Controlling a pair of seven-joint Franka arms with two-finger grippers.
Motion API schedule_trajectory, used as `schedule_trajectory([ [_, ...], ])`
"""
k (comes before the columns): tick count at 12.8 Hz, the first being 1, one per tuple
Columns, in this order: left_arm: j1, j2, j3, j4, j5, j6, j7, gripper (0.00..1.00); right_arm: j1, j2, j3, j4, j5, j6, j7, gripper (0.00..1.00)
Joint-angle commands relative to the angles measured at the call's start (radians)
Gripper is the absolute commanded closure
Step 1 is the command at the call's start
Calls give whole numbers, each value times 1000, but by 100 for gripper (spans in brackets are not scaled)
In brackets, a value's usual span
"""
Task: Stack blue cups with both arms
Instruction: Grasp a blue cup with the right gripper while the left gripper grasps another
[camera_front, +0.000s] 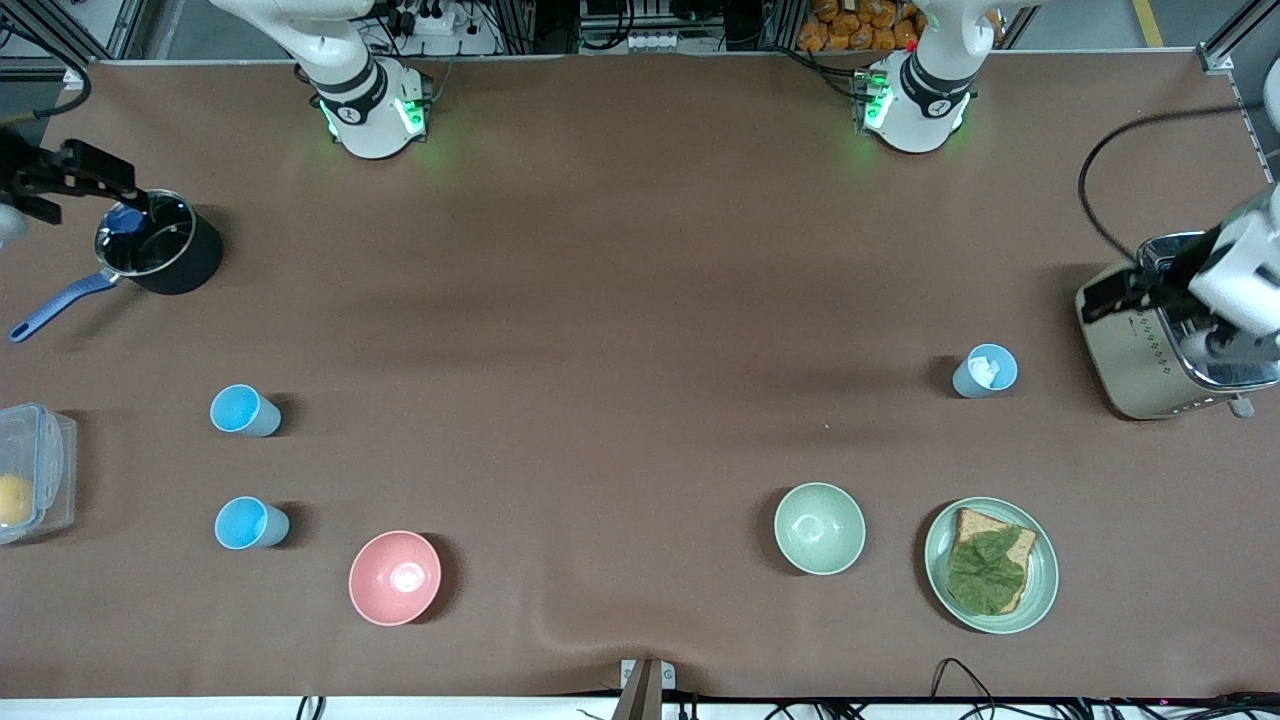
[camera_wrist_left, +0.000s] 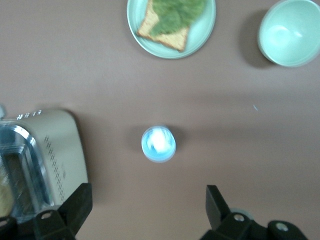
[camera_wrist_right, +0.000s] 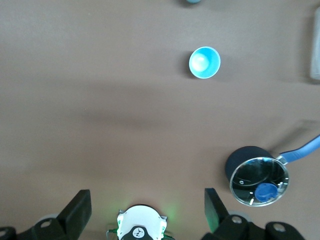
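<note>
Three light-blue cups stand upright on the brown table. Two are at the right arm's end: one (camera_front: 240, 410) and one nearer the front camera (camera_front: 245, 524). The third (camera_front: 985, 371), with something white inside, stands at the left arm's end beside the toaster. My right gripper (camera_front: 75, 175) hangs open and empty high over the black pot; its view shows one cup (camera_wrist_right: 204, 62) and the edge of another (camera_wrist_right: 192, 1) beyond the open fingers (camera_wrist_right: 77, 210). My left gripper (camera_front: 1130, 290) hangs open and empty high over the toaster; its view shows the third cup (camera_wrist_left: 158, 144).
A black pot (camera_front: 160, 245) with a blue handle, a clear container (camera_front: 35, 470), a pink bowl (camera_front: 395, 577), a pale green bowl (camera_front: 820, 528), a plate (camera_front: 1040, 585) with toast and lettuce, and a silver toaster (camera_front: 1150, 350) stand on the table.
</note>
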Motion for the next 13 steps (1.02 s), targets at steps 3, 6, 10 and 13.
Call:
schedule_trajectory([
  [3, 44, 27, -3, -340, -25, 389, 61, 0, 1, 160, 4, -103, 25, 67, -9, 0],
  [6, 45, 58, -3, -428, -25, 482, 61, 0, -29, 329, 4, -97, 45, 132, -9, 0],
  [10, 47, 114, -2, -475, -25, 565, 61, 0, -31, 404, 4, -97, 48, 188, 1, 0],
  [13, 47, 153, -2, -515, -25, 653, 61, 9, -36, 425, 4, -100, 48, 205, 1, 0],
])
